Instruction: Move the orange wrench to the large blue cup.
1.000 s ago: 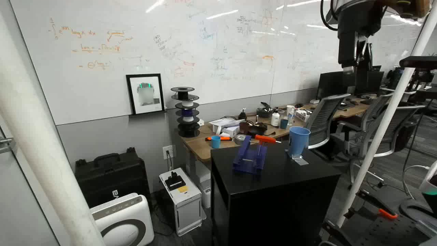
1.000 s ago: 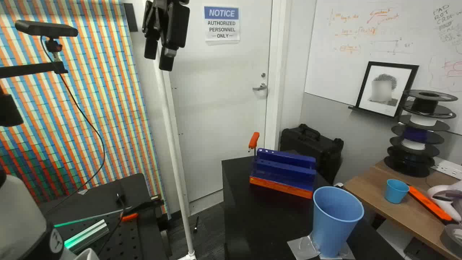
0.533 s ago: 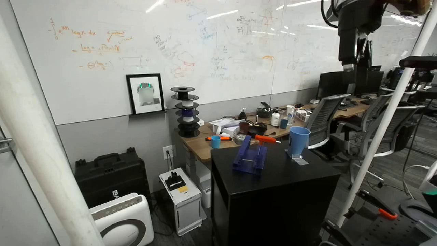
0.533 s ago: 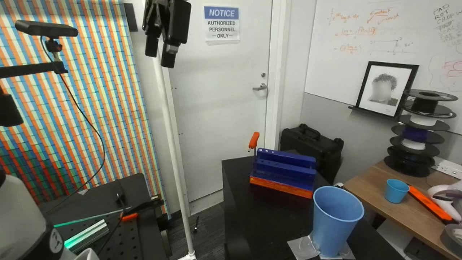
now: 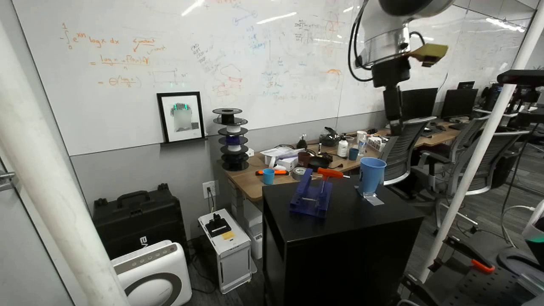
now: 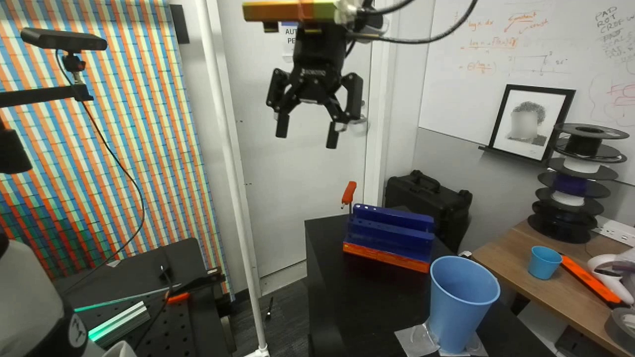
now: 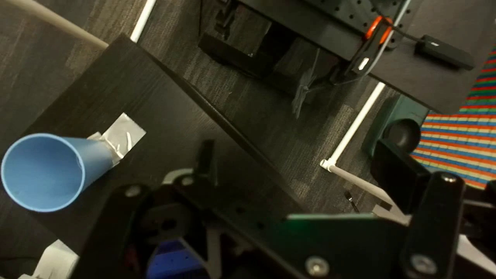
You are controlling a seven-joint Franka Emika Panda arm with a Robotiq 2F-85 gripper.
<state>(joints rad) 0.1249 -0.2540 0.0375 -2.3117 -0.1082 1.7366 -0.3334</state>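
"Wrist view: what is nearest there?"

"Nearest is the gripper [image 7: 298,166], across the lower part of the frame. Its fingers stand wide apart, and they hold nothing."

"And after it?"

"At the left of the frame comes the large blue cup [image 7: 58,172], with clear tape [image 7: 123,133] at its foot, upon the black cabinet [image 7: 170,116]."

"And farther?"

"In an exterior view, near the middle of the frame, the orange wrench [image 6: 349,192] stands handle up at the left end of the blue rack [image 6: 389,228]. Whether its shaft sits in a hole, I cannot tell."

"How much of the task is done?"

"I judge that it is only at the approach. The wrench is not yet grasped; lifting it, carrying it to the cup and releasing it are all left."

"What differs from half a second earlier?"

"In the same exterior view, the gripper is now lower and more to the right, at the upper middle, and turned so that both fingers show side by side. The wrench, the rack and the cup keep their places. Farthest behind, the gripper now covers part of the notice [image 6: 288,44] on the white door [image 6: 302,198]."
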